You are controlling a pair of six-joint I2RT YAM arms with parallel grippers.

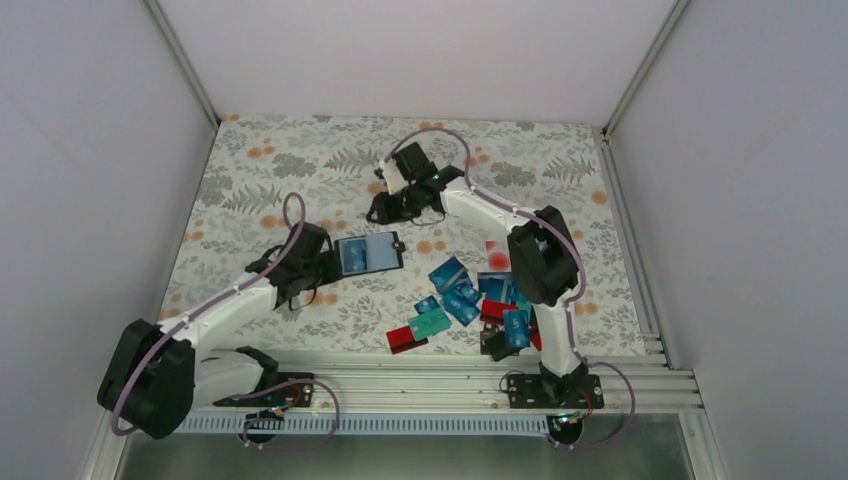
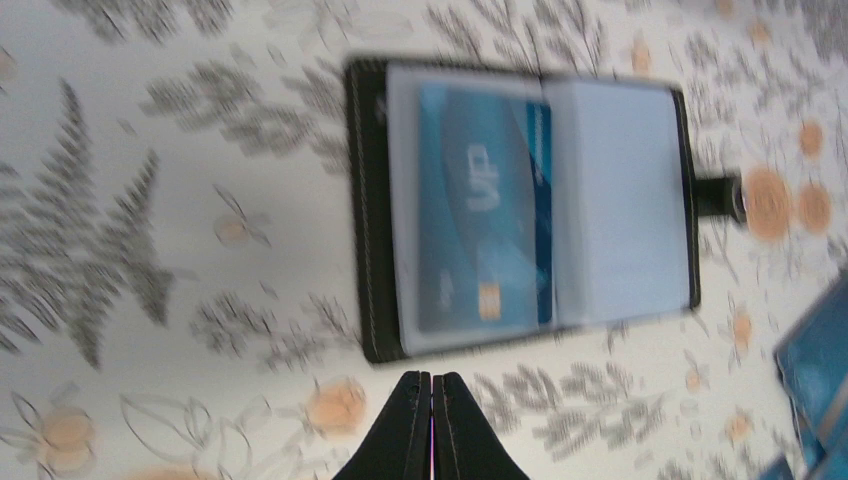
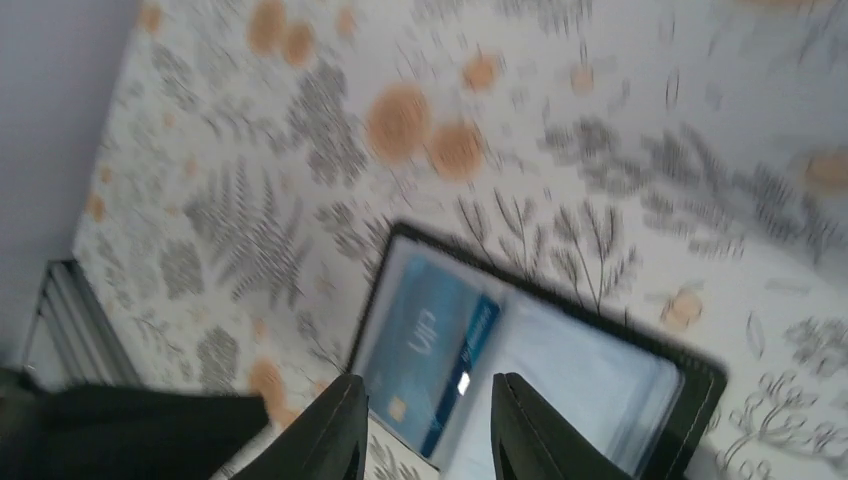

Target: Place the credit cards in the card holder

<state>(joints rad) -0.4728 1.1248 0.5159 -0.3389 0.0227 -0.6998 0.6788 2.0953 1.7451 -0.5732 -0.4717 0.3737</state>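
The card holder (image 1: pixel 369 253) lies open on the floral tabletop, black-edged with pale slots (image 2: pixel 620 200). A blue card (image 2: pixel 480 210) marked VIP sits in its left slot, also seen from the right wrist as the blue card (image 3: pixel 425 335). My left gripper (image 1: pixel 330 266) is shut and empty, its tips (image 2: pixel 432 385) just short of the holder's near edge. My right gripper (image 1: pixel 383 211) hangs above the holder's far side, open (image 3: pixel 428 385) with nothing between its fingers. The loose credit cards (image 1: pixel 470 295) lie piled to the right of the holder, mostly blue, with a red one (image 1: pixel 407 339) and a teal one (image 1: pixel 430 322).
An aluminium rail (image 1: pixel 450 365) runs along the near edge, just below the card pile. White walls close in the table on three sides, with a rail (image 1: pixel 628 250) at the right. The edge of the card pile (image 2: pixel 815 370) shows at the right of the left wrist view.
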